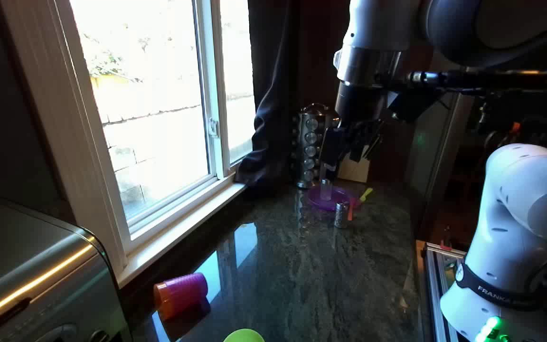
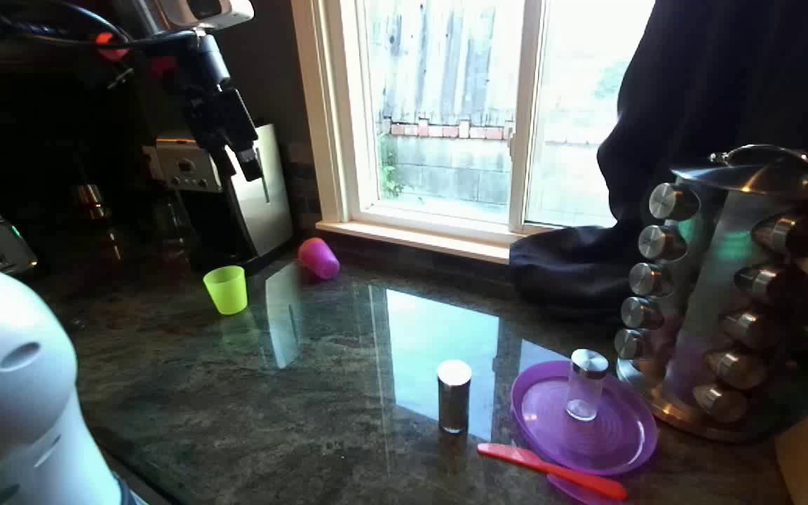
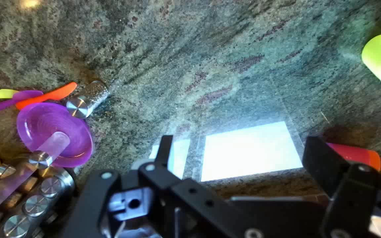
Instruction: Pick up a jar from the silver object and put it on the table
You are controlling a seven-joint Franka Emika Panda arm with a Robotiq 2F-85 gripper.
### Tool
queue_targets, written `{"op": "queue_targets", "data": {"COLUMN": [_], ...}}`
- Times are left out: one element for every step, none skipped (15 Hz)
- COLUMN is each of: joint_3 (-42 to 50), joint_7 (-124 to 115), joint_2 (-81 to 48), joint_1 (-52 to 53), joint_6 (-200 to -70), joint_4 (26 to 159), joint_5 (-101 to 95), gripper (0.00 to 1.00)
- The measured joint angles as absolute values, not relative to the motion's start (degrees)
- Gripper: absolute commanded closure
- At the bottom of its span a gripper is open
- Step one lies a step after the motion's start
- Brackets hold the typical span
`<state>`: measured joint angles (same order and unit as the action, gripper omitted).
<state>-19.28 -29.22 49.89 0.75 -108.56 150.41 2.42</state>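
The silver object, an upright rack of shiny metal (image 1: 306, 167), stands at the back by the curtain and shows large in an exterior view (image 2: 705, 294). Several silver-lidded jars sit sideways in it. A tiny clear jar (image 2: 586, 390) with a silvery top stands upright on the purple bowl (image 2: 532, 414); it also shows in the wrist view (image 3: 55, 145). A second, darker silver-topped jar (image 2: 454, 403) stands on the dark table (image 2: 292, 421). My gripper (image 2: 240, 168) is open and empty, high above the table. In the wrist view its fingers (image 3: 238, 140) are wide apart with nothing between them.
A pink cup (image 2: 320, 259) lies on its side near the window. A green cup (image 2: 226, 291) stands near the grey appliance (image 2: 271, 189). A red knife (image 2: 544, 466) lies against the bowl's edge. A dark curtain (image 1: 273, 95) hangs beside the rack.
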Motion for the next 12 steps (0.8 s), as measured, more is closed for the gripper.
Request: {"op": "queue_targets", "data": {"joint_3": [-19.3, -19.3, -19.3, -19.3, -19.3, -19.3, -19.3, -19.3, -19.3, -19.2, -18.9, -18.4], "joint_7": [-29.2, -29.2, -29.2, -29.2, -29.2, -29.2, -29.2, -29.2, -29.9, -31.5, -33.1, -34.2], "joint_2": [49.9, 49.9, 49.9, 49.9, 49.9, 49.9, 49.9, 49.9, 49.9, 49.9, 49.9, 49.9], "joint_1": [0.7, 0.7, 0.7, 0.7, 0.7, 0.7, 0.7, 0.7, 0.5, -0.5, -2.1, -3.9], "joint_6": [-108.6, -108.6, -108.6, -108.6, -108.6, -108.6, -108.6, -108.6, -108.7, -109.0, -109.2, -109.4], "joint_4": [150.4, 150.4, 150.4, 150.4, 150.4, 150.4, 150.4, 150.4, 150.4, 150.4, 150.5, 150.6], "joint_5": [2.4, 2.4, 2.4, 2.4, 2.4, 2.4, 2.4, 2.4, 1.9, 1.2, 0.4, -0.5], "gripper": [0.0, 0.0, 0.0, 0.0, 0.0, 0.0, 0.0, 0.0, 0.0, 0.0, 0.0, 0.0]}}
